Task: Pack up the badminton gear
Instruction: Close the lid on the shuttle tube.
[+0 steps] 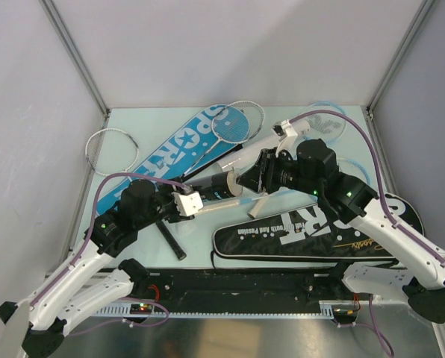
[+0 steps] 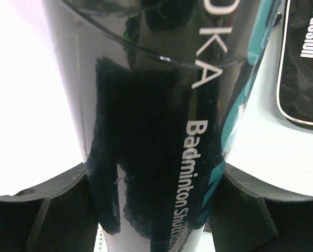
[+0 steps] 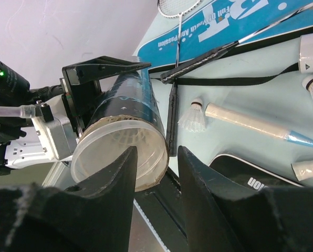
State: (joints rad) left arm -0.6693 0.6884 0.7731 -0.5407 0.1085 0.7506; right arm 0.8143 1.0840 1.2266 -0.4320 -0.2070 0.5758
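The black tube (image 3: pixel 122 131) lay straight ahead of the right hand (image 3: pixel 159 173), lidded mouth facing it and long axis running away, just beside its fingertips. That hand stood released, with nothing between its fingers. The left hand (image 1: pixel 184 193) clenched the tube's far end above the surface (image 3: pixel 240 100). A loose shuttlecock (image 3: pixel 193 116) lay ahead-right, with room around.

The tube (image 1: pixel 219 186) lies at mid-frame in the top view, its left end in the left gripper (image 1: pixel 189 203), its right end facing the right gripper (image 1: pixel 251 179). Below it the lower cover (image 1: pixel 305 237) lies along the bottom edge of the table (image 1: pixel 155 123). Toward the upper left the upper cover (image 1: pixel 181 149) lies with 1 racket (image 1: pixel 234 123) on it. A 2nd racket (image 1: pixel 110 148) lies at the table's left edge. In the right wrist view 2 shuttlecocks lie right of the tube.
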